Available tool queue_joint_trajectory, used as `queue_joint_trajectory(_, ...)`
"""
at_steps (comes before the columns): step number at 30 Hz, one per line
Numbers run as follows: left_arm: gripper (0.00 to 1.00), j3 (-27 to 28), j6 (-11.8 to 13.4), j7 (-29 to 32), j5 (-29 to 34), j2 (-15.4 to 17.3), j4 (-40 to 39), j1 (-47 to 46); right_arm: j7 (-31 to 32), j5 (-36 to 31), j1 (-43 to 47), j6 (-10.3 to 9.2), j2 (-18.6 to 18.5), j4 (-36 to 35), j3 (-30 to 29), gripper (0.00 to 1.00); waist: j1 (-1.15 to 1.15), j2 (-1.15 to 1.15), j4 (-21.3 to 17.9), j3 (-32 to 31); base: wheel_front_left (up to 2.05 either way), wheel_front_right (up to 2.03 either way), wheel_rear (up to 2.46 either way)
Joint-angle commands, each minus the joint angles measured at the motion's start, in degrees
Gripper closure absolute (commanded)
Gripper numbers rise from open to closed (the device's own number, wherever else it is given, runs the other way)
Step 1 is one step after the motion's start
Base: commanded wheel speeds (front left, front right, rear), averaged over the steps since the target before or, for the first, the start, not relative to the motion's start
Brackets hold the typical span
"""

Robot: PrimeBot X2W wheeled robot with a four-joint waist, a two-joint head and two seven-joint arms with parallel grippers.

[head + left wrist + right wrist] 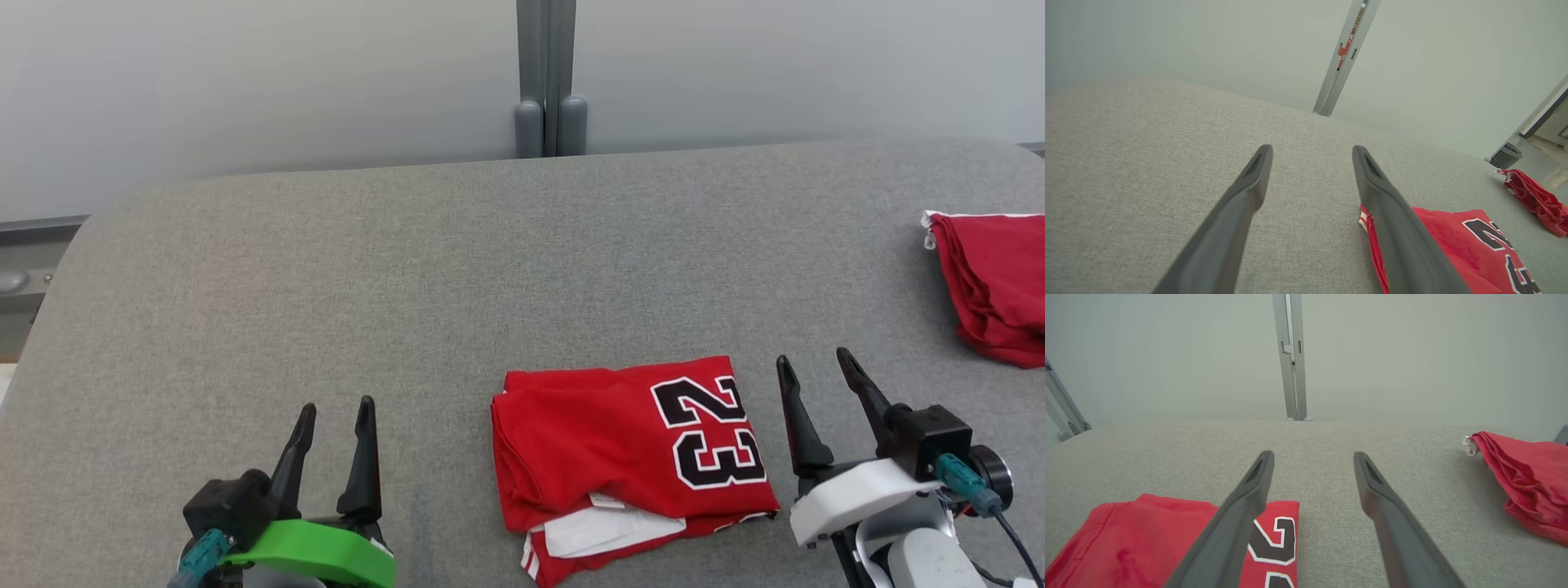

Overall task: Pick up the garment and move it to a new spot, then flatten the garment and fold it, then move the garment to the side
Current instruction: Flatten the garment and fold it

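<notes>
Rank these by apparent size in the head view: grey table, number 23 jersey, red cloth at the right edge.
1. grey table
2. number 23 jersey
3. red cloth, cropped by the frame, so true size unsure

The red jersey [604, 441], folded into a rough rectangle with a black 23 facing up, lies flat on the grey surface [326, 269].

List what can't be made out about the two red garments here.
Second red garment: head view, cut off by the right edge; type unclear.
Folded jersey: white patch at its near edge, head view; label or lining, cannot tell.
Number: right wrist view, partly behind a finger of the right gripper, cut by bottom edge.
</notes>
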Motion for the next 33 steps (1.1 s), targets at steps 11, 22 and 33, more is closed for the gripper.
queue_joint_trajectory(11, 0.00, 3.0, -2.4, -0.1, 3.0, -2.2, 1.5, 2.5, -1.1, 0.1, 2.5, -0.04, -0.2, 0.9, -0.5, 0.00, 0.00, 0.00, -0.2, -0.6, 0.00, 0.00, 0.00)
queue_joint_trajectory(22, 0.00, 4.3, -3.4, -0.1, 4.7, -2.9, 2.0, 1.4, -1.4, -0.6, 0.2, -0.04, -0.2, 4.8, 7.9, 0.89, 0.00, 0.00, 1.0, 0.0, 0.00, 0.00, 0.00)
queue_joint_trajectory(33, 0.00, 5.3, -4.2, -0.1, 5.9, -3.3, 2.2, -0.5, -1.5, -1.1, -7.6, -0.05, -0.2, 16.2, 23.4, 1.00, 0.00, 0.00, 4.7, 1.8, 0.00, 0.00, 0.00)
